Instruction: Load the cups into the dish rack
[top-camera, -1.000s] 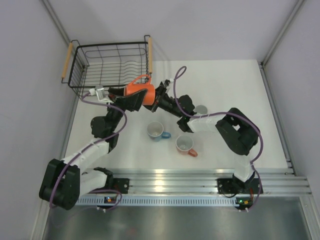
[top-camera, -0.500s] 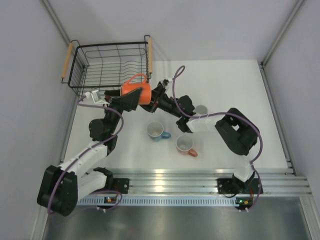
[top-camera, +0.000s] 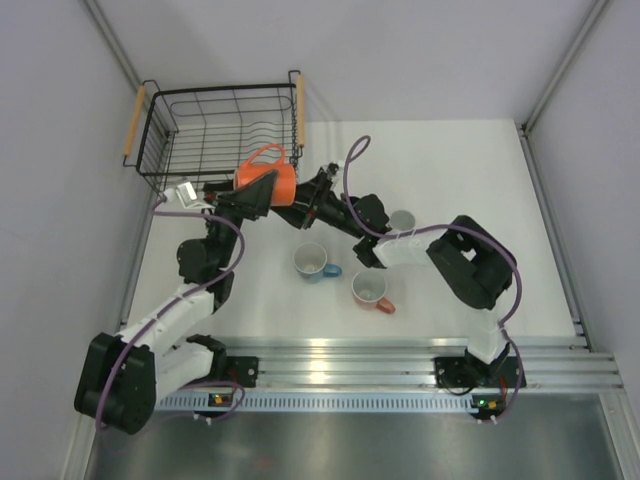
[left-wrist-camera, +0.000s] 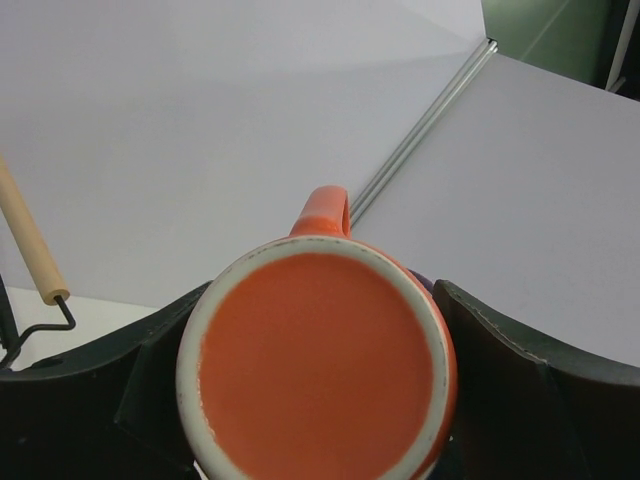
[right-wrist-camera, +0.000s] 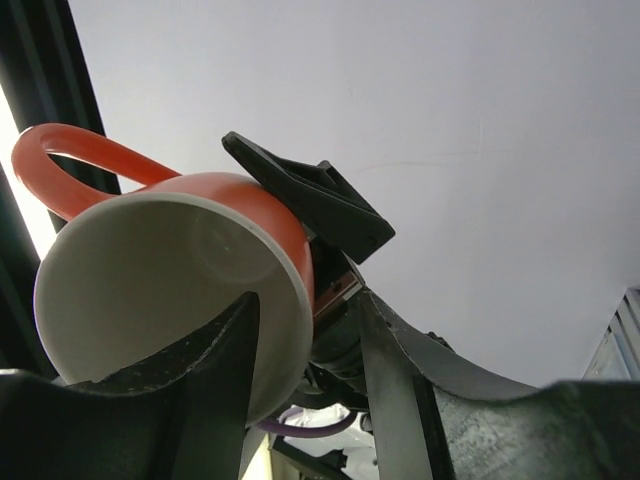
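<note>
My left gripper (left-wrist-camera: 318, 300) clamps the orange mug (left-wrist-camera: 320, 370); right gripper (right-wrist-camera: 305, 300) slack astride its rim (right-wrist-camera: 180, 205) (one finger (right-wrist-camera: 215, 355) inside): withdrawing could drag it loose.

Below the left gripper (top-camera: 262, 185) I see the white tabletop (top-camera: 450, 170), spreading away to its right. Grey walls (top-camera: 400, 50) close in behind it and on both sides, with one slanting aluminium post (top-camera: 558, 70) far to its right and another (top-camera: 112, 40) near its left. Well back from the gripper, toward me, run ribbed aluminium rails (top-camera: 350, 362), then a dull grey metal sheet (top-camera: 350, 445). On the left wrist view, a metal strip (left-wrist-camera: 420, 125) follows a wall seam ahead of that gripper
</note>
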